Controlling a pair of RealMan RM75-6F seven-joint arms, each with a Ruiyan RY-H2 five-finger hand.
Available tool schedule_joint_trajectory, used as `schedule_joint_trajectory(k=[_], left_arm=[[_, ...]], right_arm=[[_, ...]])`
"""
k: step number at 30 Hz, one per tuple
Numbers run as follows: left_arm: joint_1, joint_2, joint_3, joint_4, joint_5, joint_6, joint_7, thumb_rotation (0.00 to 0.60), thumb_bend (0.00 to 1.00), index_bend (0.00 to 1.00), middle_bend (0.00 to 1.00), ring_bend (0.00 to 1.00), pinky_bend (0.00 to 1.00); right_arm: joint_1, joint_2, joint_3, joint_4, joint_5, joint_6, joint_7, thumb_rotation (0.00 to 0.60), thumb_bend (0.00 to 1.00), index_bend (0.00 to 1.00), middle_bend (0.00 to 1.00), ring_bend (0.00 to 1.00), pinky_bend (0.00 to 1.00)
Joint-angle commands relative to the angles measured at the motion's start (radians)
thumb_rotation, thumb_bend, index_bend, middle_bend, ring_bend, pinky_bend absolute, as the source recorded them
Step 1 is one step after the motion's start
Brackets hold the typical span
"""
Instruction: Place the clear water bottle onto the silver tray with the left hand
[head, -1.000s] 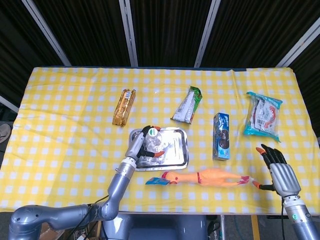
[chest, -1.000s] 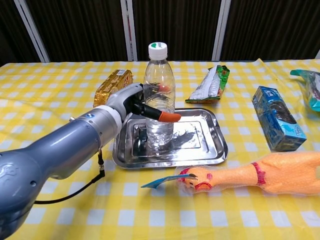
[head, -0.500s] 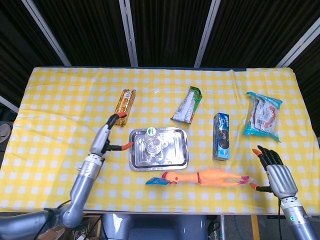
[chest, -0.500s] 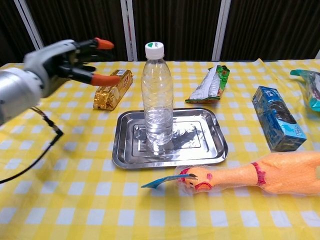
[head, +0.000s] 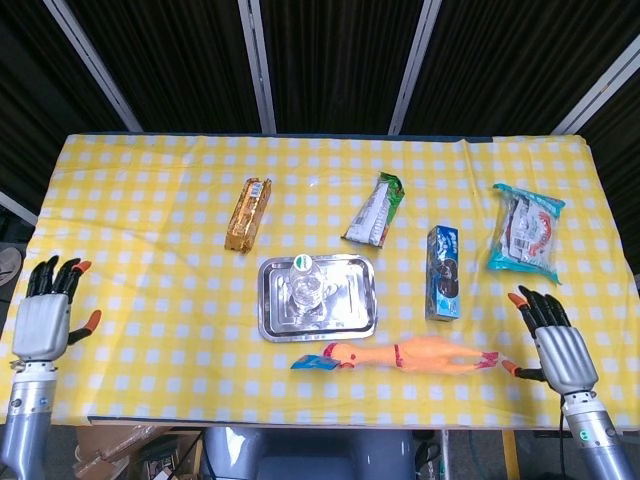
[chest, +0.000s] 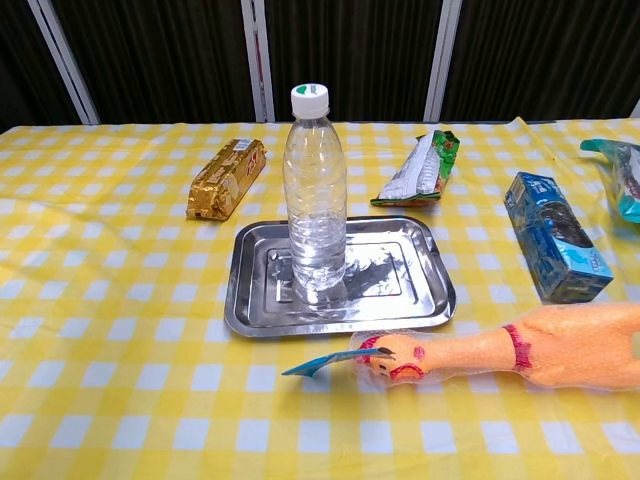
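- Standing upright on the silver tray (chest: 420, 300), the clear water bottle (chest: 317, 200) looks placed; the task seems done.
- Left hand (head: 45, 315) hangs off the bench's 9 o'clock edge, fingers spread, holding nothing; best kept well clear.
- Right hand (head: 560, 345) sits at 4 o'clock, fingers spread, empty.
- Rubber chicken (chest: 500, 350) lies just at the tray's 6 o'clock; gold snack bar (chest: 228, 178) at 11.

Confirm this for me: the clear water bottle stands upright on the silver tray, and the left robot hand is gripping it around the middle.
Not quite. The clear water bottle does stand upright on the silver tray, but the left robot hand is not gripping it. The head view shows that robot hand open, far off at the table's left edge, holding nothing; the chest view shows the bottle standing alone.
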Motion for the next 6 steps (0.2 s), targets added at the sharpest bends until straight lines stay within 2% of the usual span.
schedule_joint_trajectory(k=[1, 6], left_arm=[[0.010, 0.031, 0.003, -0.029, -0.049, -0.052, 0.003, 0.600, 0.33, 0.15, 0.11, 0.00, 0.00], [0.016, 0.049, 0.000, -0.052, -0.043, -0.059, 0.006, 0.600, 0.33, 0.15, 0.12, 0.00, 0.00]], right_arm=[[0.000, -0.016, 0.007, 0.018, -0.004, 0.016, -0.020, 0.600, 0.05, 0.11, 0.00, 0.00, 0.00], [-0.003, -0.030, 0.016, 0.035, -0.007, 0.038, -0.030, 0.600, 0.05, 0.11, 0.00, 0.00, 0.00]])
